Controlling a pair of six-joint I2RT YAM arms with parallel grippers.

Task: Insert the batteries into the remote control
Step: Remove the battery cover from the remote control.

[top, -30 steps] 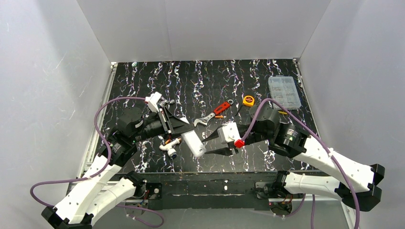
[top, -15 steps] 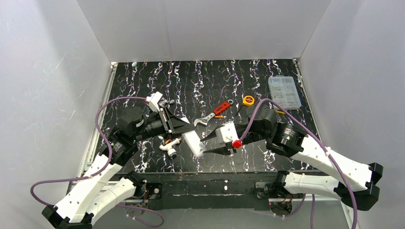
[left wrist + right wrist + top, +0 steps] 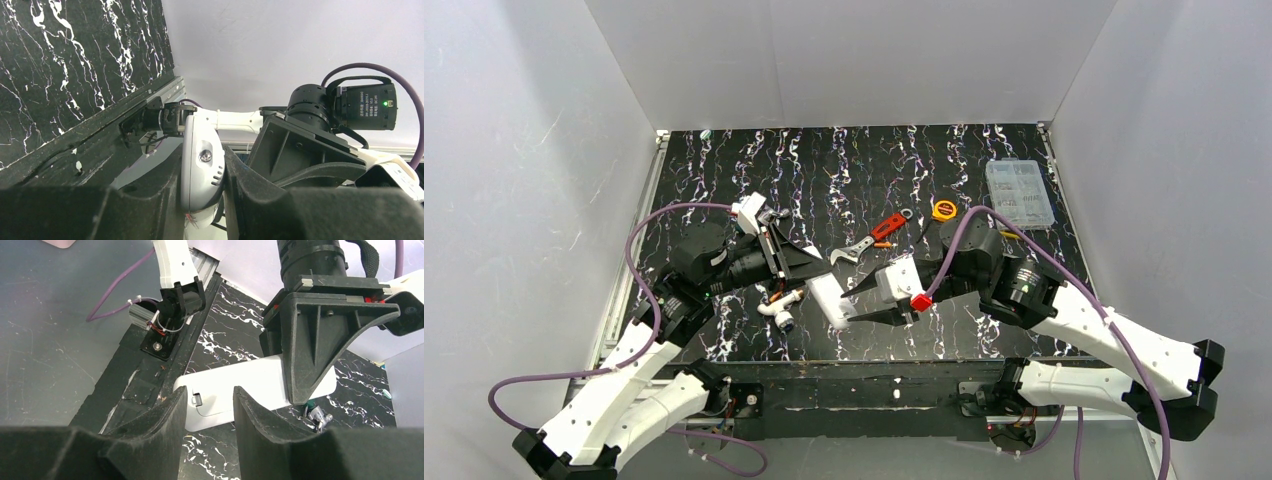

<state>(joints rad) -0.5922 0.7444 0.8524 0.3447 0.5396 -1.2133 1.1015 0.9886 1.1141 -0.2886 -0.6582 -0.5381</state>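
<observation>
The remote control [image 3: 829,298] is a slim white handset, held off the table by its far end in my left gripper [image 3: 810,264], which is shut on it. In the left wrist view the remote control [image 3: 201,150] stands edge-on, pinched between the black fingers of that gripper [image 3: 204,172]. My right gripper [image 3: 854,304] is open at the remote's near end. In the right wrist view the right gripper [image 3: 210,396] frames the remote control's [image 3: 250,382] back, where the battery cover and its latch show. One small orange battery [image 3: 883,244] lies beside the wrench.
A red-handled wrench [image 3: 870,238] lies behind the remote. A white tube tool with a blue tip [image 3: 780,309] lies just left of it. A yellow tape measure [image 3: 943,209] and a clear parts box [image 3: 1020,193] are at the back right. The table's front edge [image 3: 854,350] is close by.
My right gripper has moved left, up to the remote's near end. The left gripper has kept its hold, and the remote has shifted slightly.
</observation>
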